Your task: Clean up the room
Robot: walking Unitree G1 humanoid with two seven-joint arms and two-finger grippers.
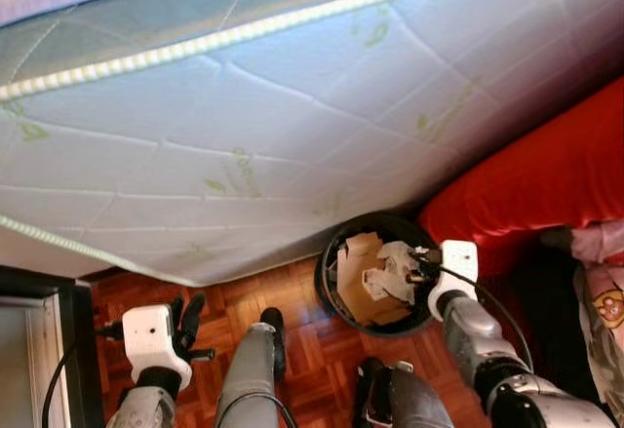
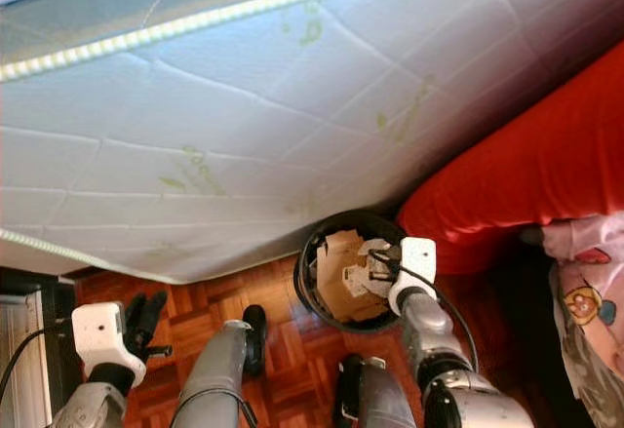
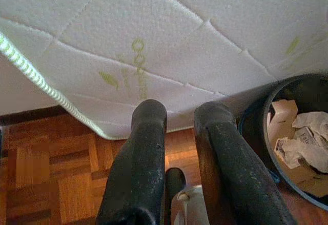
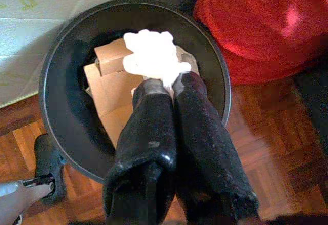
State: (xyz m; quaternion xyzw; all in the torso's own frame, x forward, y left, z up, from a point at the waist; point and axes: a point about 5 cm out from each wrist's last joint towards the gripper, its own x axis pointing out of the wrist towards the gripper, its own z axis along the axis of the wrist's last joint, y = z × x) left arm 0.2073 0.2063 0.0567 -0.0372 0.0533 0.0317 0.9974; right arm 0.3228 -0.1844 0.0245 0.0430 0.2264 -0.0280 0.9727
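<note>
A black round bin (image 4: 56, 81) stands on the parquet floor at the foot of the mattress, holding brown cardboard pieces (image 4: 107, 91) and crumpled paper. My right gripper (image 4: 166, 84) hangs just over the bin's opening, shut on a crumpled white paper wad (image 4: 154, 56) that sticks out past its fingertips. From the head camera, the same gripper (image 1: 414, 264) sits over the bin's right side (image 1: 327, 252). My left gripper (image 1: 190, 319) is held low at the left above the floor, its fingers (image 3: 148, 133) slightly apart with nothing between them.
A tilted white quilted mattress (image 1: 292, 106) looms over the bin and covers most of the view. A red cushion (image 1: 546, 175) presses against the bin's right side. Dark furniture (image 1: 39, 350) stands at the left, patterned cloth (image 1: 600, 291) at the right. My legs (image 1: 249, 369) stand on the parquet.
</note>
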